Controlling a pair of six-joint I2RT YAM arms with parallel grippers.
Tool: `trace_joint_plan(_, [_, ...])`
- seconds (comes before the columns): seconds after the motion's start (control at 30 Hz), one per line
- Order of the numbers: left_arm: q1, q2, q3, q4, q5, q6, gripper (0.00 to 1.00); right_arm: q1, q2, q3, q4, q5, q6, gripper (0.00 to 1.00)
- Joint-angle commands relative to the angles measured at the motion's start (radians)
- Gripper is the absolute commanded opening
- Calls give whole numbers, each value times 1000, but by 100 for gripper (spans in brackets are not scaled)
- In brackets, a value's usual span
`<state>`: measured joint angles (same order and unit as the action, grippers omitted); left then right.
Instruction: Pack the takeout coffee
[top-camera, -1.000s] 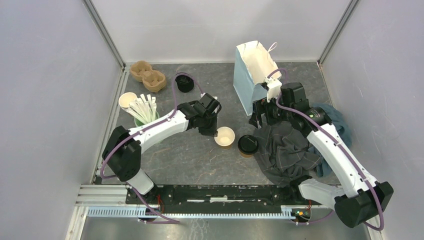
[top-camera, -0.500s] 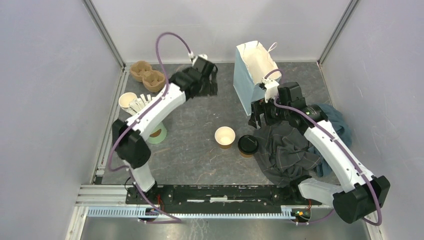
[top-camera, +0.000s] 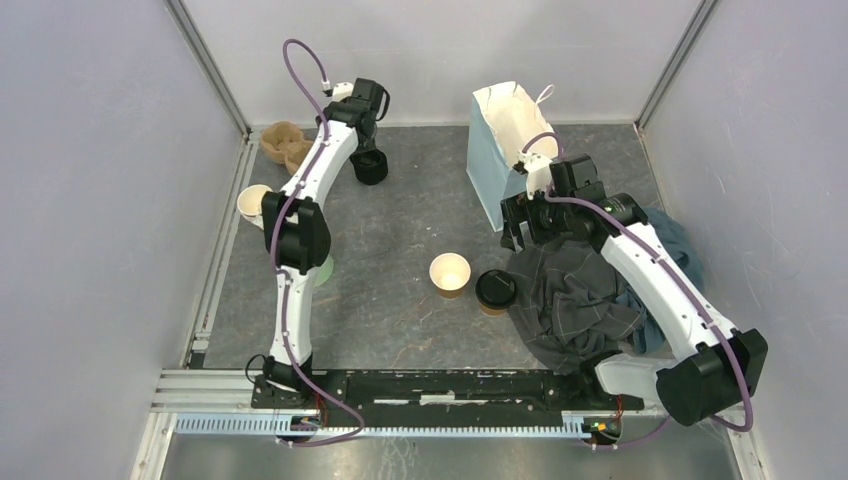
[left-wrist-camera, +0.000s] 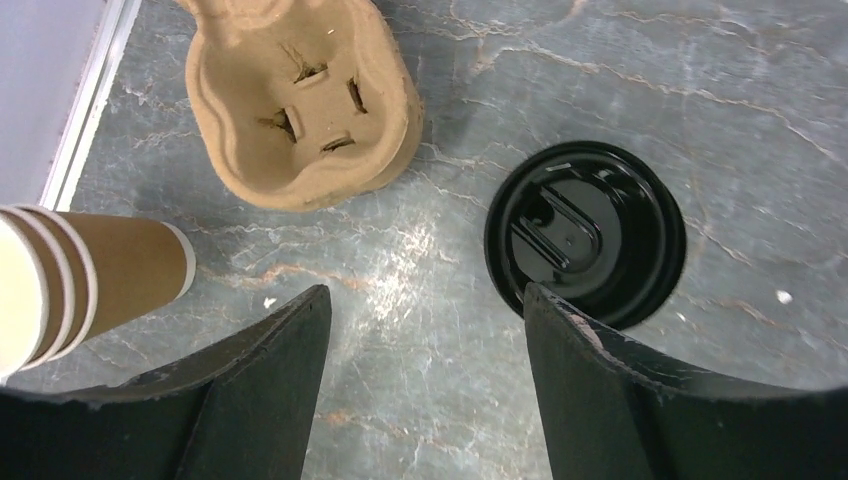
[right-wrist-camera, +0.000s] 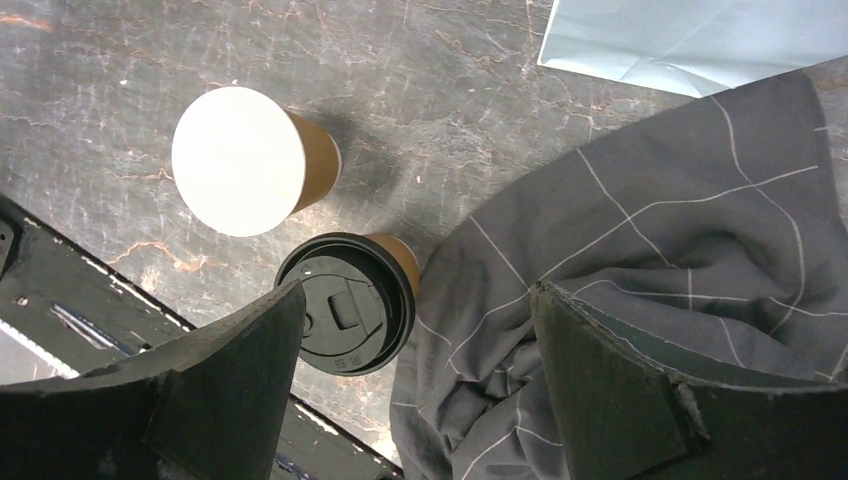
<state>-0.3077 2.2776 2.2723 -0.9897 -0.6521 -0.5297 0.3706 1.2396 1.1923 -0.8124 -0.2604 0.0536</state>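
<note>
A brown paper cup with a black sip lid stands mid-table against the cloth. Just left of it stands a matching brown cup, open-topped with no lid. My right gripper hovers open above the lidded cup and the cloth edge, holding nothing. My left gripper is stretched to the far back, open and empty. The stack of black lids lies just past its right finger.
A light blue paper bag stands open at the back, right of centre. A grey checked cloth is heaped at the right. A brown pulp cup carrier and nested paper cups sit at the back left.
My left arm swung from the lidless cup to the far back over the lid stack, and its jaws opened. The cup stayed put. The right arm barely moved.
</note>
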Motion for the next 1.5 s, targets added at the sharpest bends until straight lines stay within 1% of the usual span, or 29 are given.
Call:
trace_joint_plan(0.0, [21, 51, 93, 3, -15, 33, 74, -12, 26, 54, -16, 41, -43, 90])
trace_joint_plan(0.17, [40, 90, 100, 39, 32, 44, 66, -13, 66, 69, -20, 46, -45, 90])
trace_joint_plan(0.23, [44, 101, 100, 54, 61, 55, 65, -14, 79, 77, -22, 50, -46, 90])
trace_joint_plan(0.33, [49, 122, 116, 60, 66, 56, 65, -14, 97, 89, -24, 54, -45, 90])
trace_joint_plan(0.4, [54, 135, 123, 67, 72, 56, 63, -15, 104, 94, -25, 55, -46, 89])
trace_joint_plan(0.53, [63, 155, 139, 72, 79, 59, 56, -17, 112, 99, -28, 63, -72, 90])
trace_joint_plan(0.67, [70, 166, 142, 74, 86, 54, 51, -22, 117, 100, -27, 64, -72, 90])
trace_joint_plan(0.8, [72, 174, 148, 76, 94, 54, 51, -26, 121, 105, -28, 62, -72, 90])
trace_joint_plan(0.97, [76, 181, 149, 85, 107, 60, 47, -29, 124, 103, -26, 59, -71, 90])
trace_joint_plan(1.2, [77, 188, 149, 118, 141, 62, 47, -30, 127, 100, -24, 51, -70, 90])
trace_joint_plan(1.47, [78, 196, 148, 120, 160, 68, 42, -32, 129, 101, -24, 50, -68, 90])
